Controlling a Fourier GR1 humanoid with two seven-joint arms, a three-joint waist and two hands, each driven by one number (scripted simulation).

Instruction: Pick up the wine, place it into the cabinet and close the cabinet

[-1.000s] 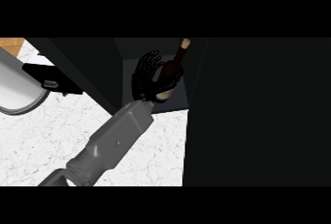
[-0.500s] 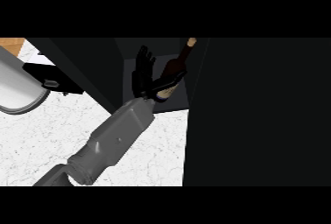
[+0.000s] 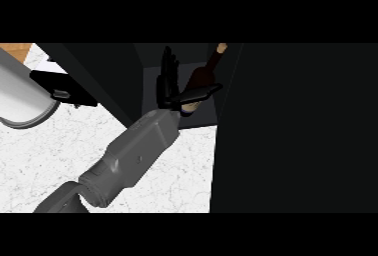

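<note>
one dark glass wine bottle (image 3: 204, 75), smooth and slender, stands inside the open black cabinet (image 3: 151, 70) at the far side of the white, grey-veined marble worktop (image 3: 44, 160). the bottle's neck slants toward the far right and ends in a small tan top (image 3: 221, 48); a tan patch also shows at its lower end. the cabinet's inner wall reads as matt dark grey. one broad, flat black panel (image 3: 295, 130) fills the right side of the worktop.

one arm shows: a smooth grey forearm (image 3: 133, 150), rounded and faintly glossy, rises from the near left corner to the cabinet's opening. its black left hand (image 3: 171, 87) is spread wide, with the fingers (image 3: 167, 62) straight and pointing away, just beside the bottle's left side. the thumb (image 3: 201, 93) sticks out to the right across the bottle's lower body. whether the fingers touch the glass cannot be told.

at the worktop's left edge sits one pale grey rounded shape (image 3: 18, 95) with a rim, cut off by the view, and one matt black block (image 3: 63, 86) beside it. one strip of orange wood (image 3: 13, 50) shows at the far left corner.
</note>
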